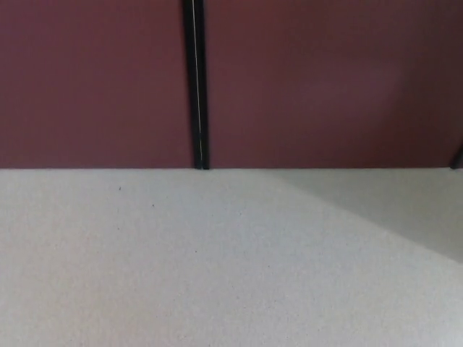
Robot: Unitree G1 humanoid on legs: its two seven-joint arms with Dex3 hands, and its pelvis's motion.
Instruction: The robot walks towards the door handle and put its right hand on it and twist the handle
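Neither hand of the robot appears in the head view, nor any forearm; whether the fingers are released, clenched or grasping anything cannot be told, and no arm pose can be reported.

Landmark for this report: the black vertical strip (196, 83), which descends from the top edge, somewhat left of picture centre, and ends where the dark surface meets the floor. A thin pale line runs down the strip's length, consistent with a seam or gap.

Left of the strip: a dark red panel (90, 79), flat, plain, unmarked. Right of the strip: a second dark red panel (325, 79) of the same colour and finish. Both panels touch the strip along their inner edges. Whether either panel is a door leaf or fixed wall cannot be determined.

Door handle: not visible on either panel within the framed area. Its position relative to the strip cannot be stated.

Below the strip and both panels: a pale speckled floor (181, 267) fills the lower half of the picture, meeting the panels along a straight horizontal line. Right of the strip's foot, a slightly darker wedge crosses the floor diagonally toward the right edge.

Far right of the strip, at the panel's base on the picture edge: a small dark object (458, 157), cropped and unidentifiable.
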